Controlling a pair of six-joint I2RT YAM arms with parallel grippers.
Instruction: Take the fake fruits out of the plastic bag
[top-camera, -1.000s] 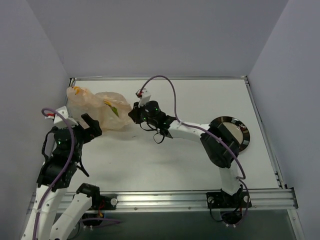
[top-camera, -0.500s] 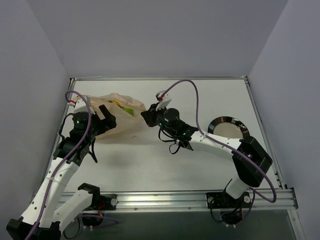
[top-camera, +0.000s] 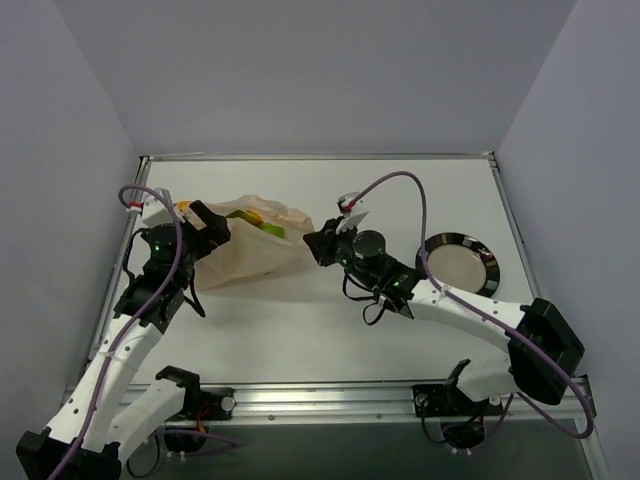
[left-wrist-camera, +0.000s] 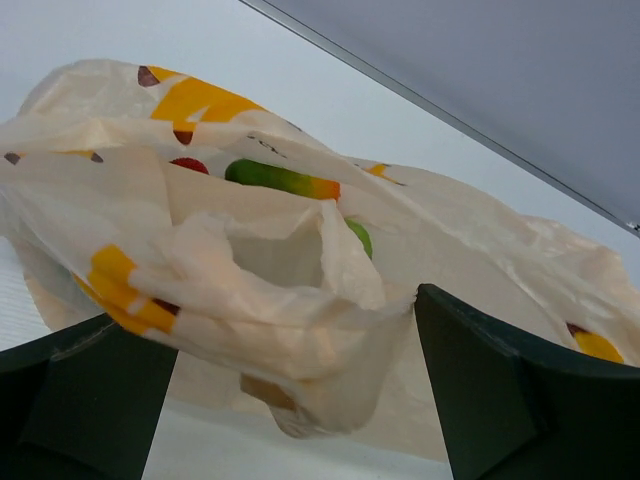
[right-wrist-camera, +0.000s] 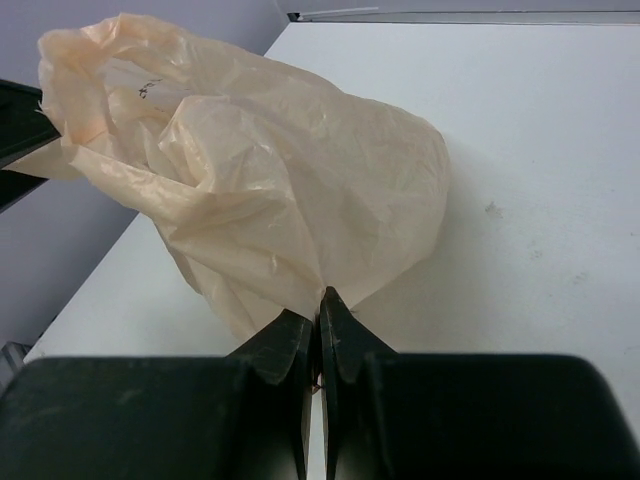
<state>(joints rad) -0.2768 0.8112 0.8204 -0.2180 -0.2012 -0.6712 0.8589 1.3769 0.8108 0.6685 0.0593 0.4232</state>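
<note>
Both grippers are at the plastic bag (top-camera: 250, 262): the right gripper (right-wrist-camera: 318, 305) is pinched tight on a fold at the bag's right end, and the left gripper (left-wrist-camera: 275, 325) stands with jaws wide apart at its left end (crumpled film sagging between them). The bag lies near the far-left corner of the table (top-camera: 400, 200), with open tabletop running from its right side to the dark plate (top-camera: 458, 265). Through its translucent peach film the fake fruits (left-wrist-camera: 282, 180) show, green-orange, red and green.

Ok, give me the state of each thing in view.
plastic bag: crumpled on the table, not emptied
fake fruits: inside the bag
left gripper: open, bag fold between its fingers
right gripper: shut on the bag's corner
dark plate: flat, apart from bag
</note>
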